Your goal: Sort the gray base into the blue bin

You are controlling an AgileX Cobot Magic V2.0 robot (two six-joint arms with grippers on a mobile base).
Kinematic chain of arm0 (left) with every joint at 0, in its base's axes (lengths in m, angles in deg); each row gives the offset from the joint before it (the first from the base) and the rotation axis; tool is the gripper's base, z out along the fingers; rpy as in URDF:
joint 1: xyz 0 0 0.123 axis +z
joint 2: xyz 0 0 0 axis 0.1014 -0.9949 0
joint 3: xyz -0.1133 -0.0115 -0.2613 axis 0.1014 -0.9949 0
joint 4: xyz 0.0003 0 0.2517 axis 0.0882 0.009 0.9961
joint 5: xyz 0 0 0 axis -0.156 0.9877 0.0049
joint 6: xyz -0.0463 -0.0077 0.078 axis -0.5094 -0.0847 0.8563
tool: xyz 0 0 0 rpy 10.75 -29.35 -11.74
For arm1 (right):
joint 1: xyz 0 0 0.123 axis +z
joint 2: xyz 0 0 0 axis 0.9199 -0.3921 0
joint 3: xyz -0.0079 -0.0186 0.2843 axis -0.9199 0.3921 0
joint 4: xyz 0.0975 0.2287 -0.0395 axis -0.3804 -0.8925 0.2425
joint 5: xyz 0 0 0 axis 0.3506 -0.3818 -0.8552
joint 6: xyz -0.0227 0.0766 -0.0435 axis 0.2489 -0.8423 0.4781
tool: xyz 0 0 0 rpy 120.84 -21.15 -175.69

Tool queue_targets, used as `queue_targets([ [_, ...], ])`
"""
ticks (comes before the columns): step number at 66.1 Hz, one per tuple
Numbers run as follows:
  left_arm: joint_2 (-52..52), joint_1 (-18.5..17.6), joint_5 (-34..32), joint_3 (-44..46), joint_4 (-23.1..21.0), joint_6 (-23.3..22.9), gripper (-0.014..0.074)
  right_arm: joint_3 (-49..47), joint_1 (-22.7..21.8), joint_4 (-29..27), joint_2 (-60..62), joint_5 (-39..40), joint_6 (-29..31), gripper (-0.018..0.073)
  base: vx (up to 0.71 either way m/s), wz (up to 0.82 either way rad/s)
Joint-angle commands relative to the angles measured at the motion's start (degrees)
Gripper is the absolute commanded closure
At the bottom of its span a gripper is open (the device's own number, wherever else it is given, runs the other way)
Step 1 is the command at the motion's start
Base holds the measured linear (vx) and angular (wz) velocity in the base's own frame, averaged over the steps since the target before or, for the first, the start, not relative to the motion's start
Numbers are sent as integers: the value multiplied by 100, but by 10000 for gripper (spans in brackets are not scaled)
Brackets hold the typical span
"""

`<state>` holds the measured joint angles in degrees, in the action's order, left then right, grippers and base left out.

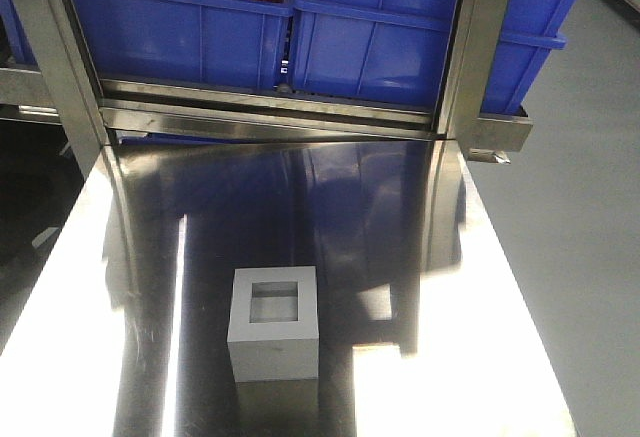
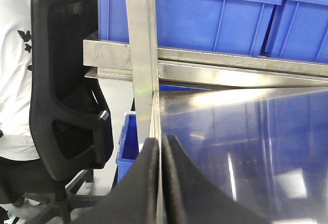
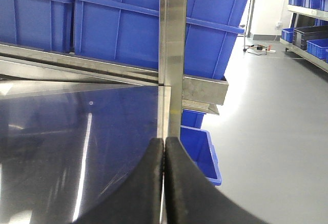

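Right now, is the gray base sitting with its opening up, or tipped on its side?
Opening up. The gray base stands flat on the steel table, and its square recess shows in the top face.

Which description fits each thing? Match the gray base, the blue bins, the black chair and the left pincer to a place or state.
1 gray base
2 blue bins
3 black chair
4 left pincer

A shut, empty
B on the metal rack
C beside the steel table
D on the table, opening up

Pairs: 1-D, 2-B, 3-C, 4-A
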<state>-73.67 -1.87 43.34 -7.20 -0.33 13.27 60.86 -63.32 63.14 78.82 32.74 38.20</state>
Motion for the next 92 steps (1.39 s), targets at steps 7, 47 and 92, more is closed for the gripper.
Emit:
queue_targets([
  [7,92,-10,-398,-161,-50,-17,602,79,5,59,67,443,31,568,0,0],
  [47,92,-10,-398,-161,-50,-17,602,79,5,59,67,443,31,568,0,0],
  [92,90,-10,-403,-161,-50,-17,602,79,5,59,67,443,31,568,0,0],
])
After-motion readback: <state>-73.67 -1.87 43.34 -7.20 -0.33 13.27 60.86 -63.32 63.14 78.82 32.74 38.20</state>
